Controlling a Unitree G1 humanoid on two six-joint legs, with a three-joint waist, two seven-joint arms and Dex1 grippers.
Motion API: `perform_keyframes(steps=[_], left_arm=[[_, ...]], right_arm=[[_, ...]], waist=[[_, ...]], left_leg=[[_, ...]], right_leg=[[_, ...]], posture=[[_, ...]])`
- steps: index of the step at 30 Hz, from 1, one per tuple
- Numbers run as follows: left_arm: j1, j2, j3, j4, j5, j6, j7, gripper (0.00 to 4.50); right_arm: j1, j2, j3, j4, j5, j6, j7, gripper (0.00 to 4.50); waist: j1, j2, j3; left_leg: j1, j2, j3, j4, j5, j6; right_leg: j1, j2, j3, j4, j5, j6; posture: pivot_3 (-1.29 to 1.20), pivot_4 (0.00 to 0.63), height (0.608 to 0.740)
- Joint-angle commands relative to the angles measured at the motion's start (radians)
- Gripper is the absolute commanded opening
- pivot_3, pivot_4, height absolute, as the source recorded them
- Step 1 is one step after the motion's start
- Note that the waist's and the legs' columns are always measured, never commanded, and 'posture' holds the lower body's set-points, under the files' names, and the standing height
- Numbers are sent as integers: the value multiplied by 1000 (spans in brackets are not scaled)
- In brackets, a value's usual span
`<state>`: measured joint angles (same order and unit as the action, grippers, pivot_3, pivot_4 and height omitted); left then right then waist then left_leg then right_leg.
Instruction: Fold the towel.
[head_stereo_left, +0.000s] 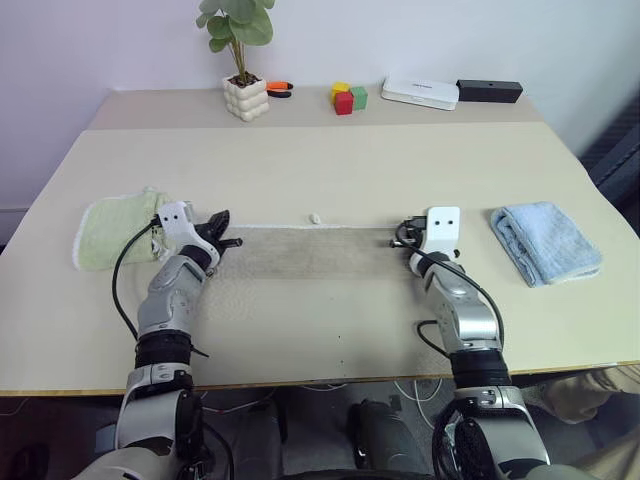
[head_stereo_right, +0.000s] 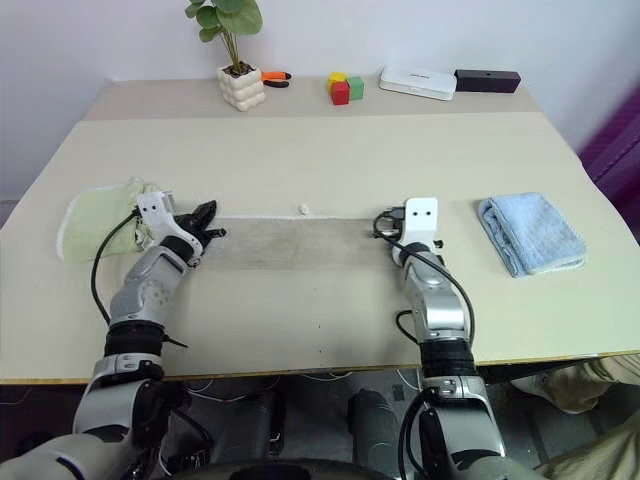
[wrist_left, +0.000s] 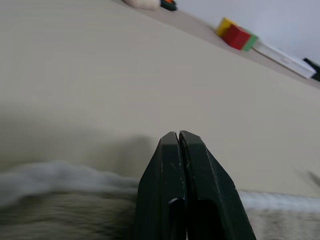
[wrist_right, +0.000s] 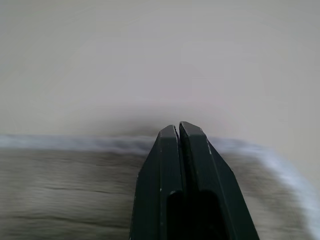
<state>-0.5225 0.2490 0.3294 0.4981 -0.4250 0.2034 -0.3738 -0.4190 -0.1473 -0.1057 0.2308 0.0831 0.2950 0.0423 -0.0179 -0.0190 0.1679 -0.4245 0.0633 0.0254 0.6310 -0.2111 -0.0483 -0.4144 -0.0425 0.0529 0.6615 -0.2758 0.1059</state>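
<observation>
The beige towel (head_stereo_left: 310, 310) lies spread on the table, its white corded far edge (wrist_right: 75, 142) running straight between my two hands. A darker band of cloth (head_stereo_left: 310, 252) stretches from one gripper to the other along that edge. My left gripper (head_stereo_left: 230, 241) is shut at the far left corner, with cloth on both sides of its fingers (wrist_left: 170, 190). At the far right corner my right gripper (head_stereo_left: 410, 238) is shut the same way, its fingers (wrist_right: 197, 185) reaching over the corded edge. Small dark marks (head_stereo_left: 341, 365) show near the towel's front edge.
A pale green folded towel (head_stereo_left: 110, 232) lies just left of my left hand, a light blue one (head_stereo_left: 545, 240) to the right. At the table's back stand a potted plant (head_stereo_left: 245, 95), coloured blocks (head_stereo_left: 348, 97), a white box (head_stereo_left: 420, 92) and a black box (head_stereo_left: 489, 90).
</observation>
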Motion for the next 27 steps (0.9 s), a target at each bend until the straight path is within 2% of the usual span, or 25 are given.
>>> perform_keyframes(steps=[1, 10, 12, 13, 15, 20, 22, 24, 27], left_arm=[[23, 32, 31, 4, -6, -2, 1, 0], [55, 39, 65, -41, -84, 48, -40, 0], [62, 28, 60, -72, -103, 67, -50, 528], [64, 20, 56, -89, -113, 78, -52, 876], [62, 16, 33, -115, -98, 73, -57, 1849], [35, -10, 15, -187, -139, 127, -75, 4376], [34, -20, -5, -256, -174, 179, -102, 4500], [48, 5, -70, -352, -185, 226, -182, 4500], [72, 76, -146, -523, -256, 321, -338, 4500]], right_arm=[[0, -26, -23, 7, 0, -18, 7, 66], [-44, -51, -17, 64, 1, -54, 25, 66], [-63, -48, -20, 79, 16, -62, 43, 0], [-70, -46, -21, 79, 26, -63, 56, 261], [-85, -50, -22, 75, 31, -67, 71, 897], [-116, -77, -50, 56, 41, -53, 80, 3432], [-127, -89, -68, 29, 63, -26, 91, 4417], [-129, -111, -82, -7, 78, 4, 101, 4470], [-126, -116, -155, -101, 201, 123, 132, 4470]], waist=[[0, 0, 0], [-1, 0, 0], [-1, 0, 0], [0, 0, 0], [1, 0, 0], [4, 0, 0], [4, 0, 0], [4, 0, 0], [0, 0, 0]], left_leg=[[0, 0, 0, 0, 0, 0], [0, 0, 0, 0, 0, 0], [0, 0, 0, 0, 0, 0], [0, 0, 0, 0, 0, 0], [0, 0, 0, 0, 0, 0], [0, 0, 0, 0, 0, 0], [0, 0, 0, 0, 0, 0], [-1, 0, 0, 0, 0, 0], [-1, 0, 0, -1, 0, 0]], right_leg=[[0, 0, 0, 0, 0, 0], [0, 0, 0, 0, 0, 0], [1, 0, 0, 0, 0, 0], [1, 0, 0, -1, 0, 0], [1, 0, 0, -1, 0, 0], [1, 0, 0, -1, 0, 0], [1, -1, 0, -1, 0, 0], [1, -1, 0, -1, 0, 0], [0, 0, 0, -3, 0, 0]], posture=[[0, 150, 740], [0, 150, 740], [0, 150, 740], [0, 150, 740], [0, 150, 740], [0, 150, 740], [0, 150, 740], [0, 150, 740], [0, 150, 740]])
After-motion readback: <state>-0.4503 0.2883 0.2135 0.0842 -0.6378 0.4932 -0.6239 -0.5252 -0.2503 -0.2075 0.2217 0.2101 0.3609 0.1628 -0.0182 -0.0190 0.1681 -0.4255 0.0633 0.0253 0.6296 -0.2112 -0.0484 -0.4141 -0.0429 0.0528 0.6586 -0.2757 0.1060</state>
